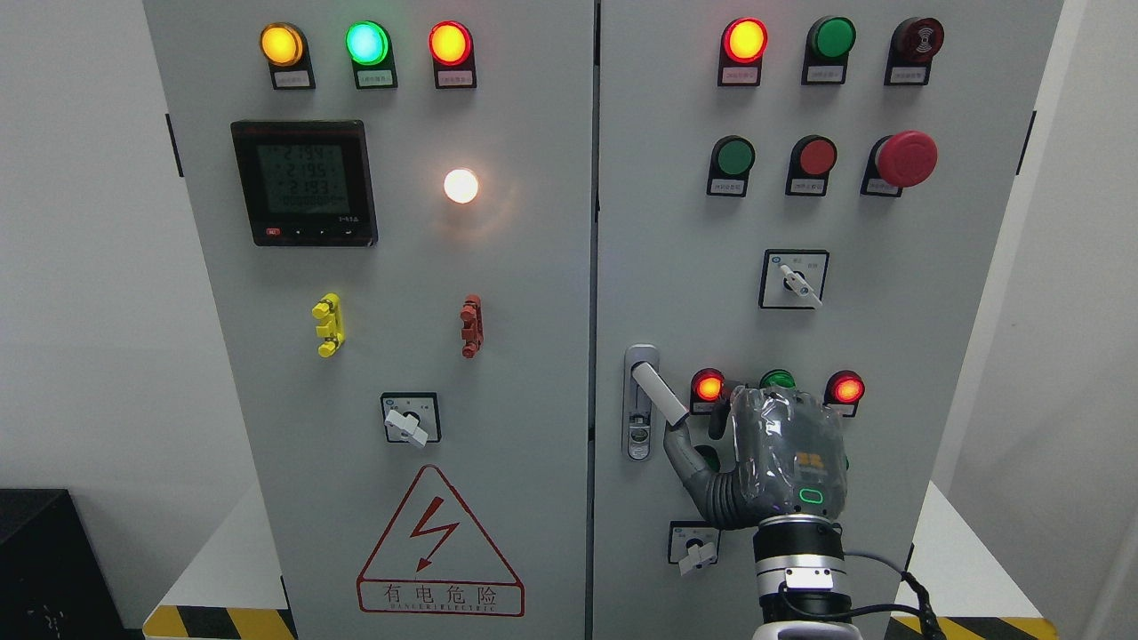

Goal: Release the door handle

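On the grey metal cabinet (498,267), left of centre, a black digital meter (304,182) sits above a red lightning warning triangle (439,542). Across the seam, on the right-hand door, the silver lever door handle (658,391) stands swung out of its recessed plate (640,404), its free end slanting down and to the right. Just below that end is the right hand (787,458), grey and wrapped in clear film, its arm rising from the bottom edge right of centre. The thumb (680,449) reaches up to the handle's tip — touching or just short of it, I cannot tell — and the other fingers are hidden behind the palm, so how far they are curled cannot be told. To let go cleanly, I would ease the thumb off and draw the hand straight back toward the robot — clear of the lit red indicator lamps (709,387) beside it.
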